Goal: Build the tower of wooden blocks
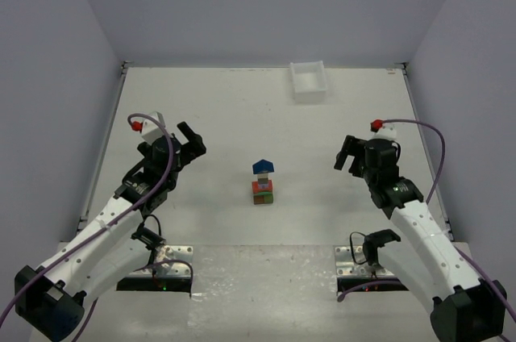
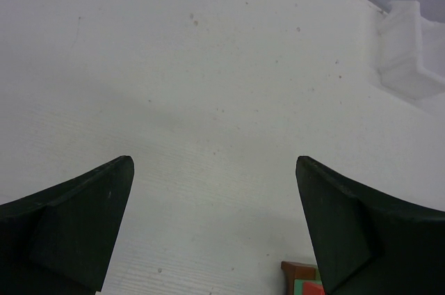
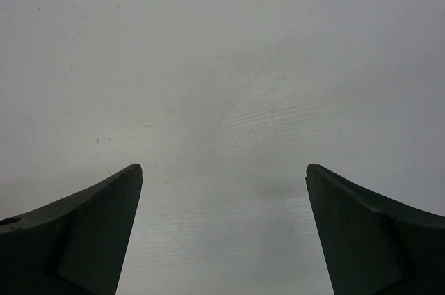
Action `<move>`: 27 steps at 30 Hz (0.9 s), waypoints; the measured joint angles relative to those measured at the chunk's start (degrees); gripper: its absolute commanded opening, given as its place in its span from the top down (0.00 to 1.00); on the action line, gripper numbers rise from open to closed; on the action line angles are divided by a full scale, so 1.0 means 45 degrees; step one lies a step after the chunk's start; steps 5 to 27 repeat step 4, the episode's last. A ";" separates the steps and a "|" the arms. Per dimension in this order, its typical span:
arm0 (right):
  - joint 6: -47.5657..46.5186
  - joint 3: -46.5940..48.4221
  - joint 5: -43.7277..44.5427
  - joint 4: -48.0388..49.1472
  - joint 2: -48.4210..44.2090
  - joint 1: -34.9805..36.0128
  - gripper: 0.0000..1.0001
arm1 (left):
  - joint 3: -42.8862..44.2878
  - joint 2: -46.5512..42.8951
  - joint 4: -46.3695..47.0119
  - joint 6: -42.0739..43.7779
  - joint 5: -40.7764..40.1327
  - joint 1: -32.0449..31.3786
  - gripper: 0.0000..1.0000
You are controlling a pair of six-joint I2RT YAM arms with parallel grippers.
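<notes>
The tower [image 1: 263, 181] stands upright mid-table: green and brown blocks at the base, red-orange above, and a blue roof-shaped block [image 1: 263, 166] on top. Its brown, green and red-orange base corner [image 2: 300, 282] shows at the bottom edge of the left wrist view. My left gripper [image 1: 193, 141] is open and empty, well left of the tower. My right gripper [image 1: 347, 154] is open and empty, well right of the tower. The right wrist view shows only bare table between its fingers [image 3: 83, 232].
A white plastic tray [image 1: 309, 80] sits at the back of the table, right of centre; it also shows in the left wrist view [image 2: 410, 51]. Grey walls close the table on three sides. Arm base plates [image 1: 371, 265] lie at the near edge.
</notes>
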 measured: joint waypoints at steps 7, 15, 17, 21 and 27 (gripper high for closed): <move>0.0302 -0.0249 0.0485 0.0304 -0.0724 -0.0002 0.01 | 0.0000 -0.0005 -0.0032 -0.0012 -0.0037 0.0000 0.00; 0.0302 -0.0249 0.0485 0.0304 -0.0724 -0.0002 0.01 | 0.0000 -0.0005 -0.0032 -0.0012 -0.0037 0.0000 0.00; 0.0302 -0.0249 0.0485 0.0304 -0.0724 -0.0002 0.01 | 0.0000 -0.0005 -0.0032 -0.0012 -0.0037 0.0000 0.00; 0.0302 -0.0249 0.0485 0.0304 -0.0724 -0.0002 0.01 | 0.0000 -0.0005 -0.0032 -0.0012 -0.0037 0.0000 0.00; 0.0302 -0.0249 0.0485 0.0304 -0.0724 -0.0002 0.01 | 0.0000 -0.0005 -0.0032 -0.0012 -0.0037 0.0000 0.00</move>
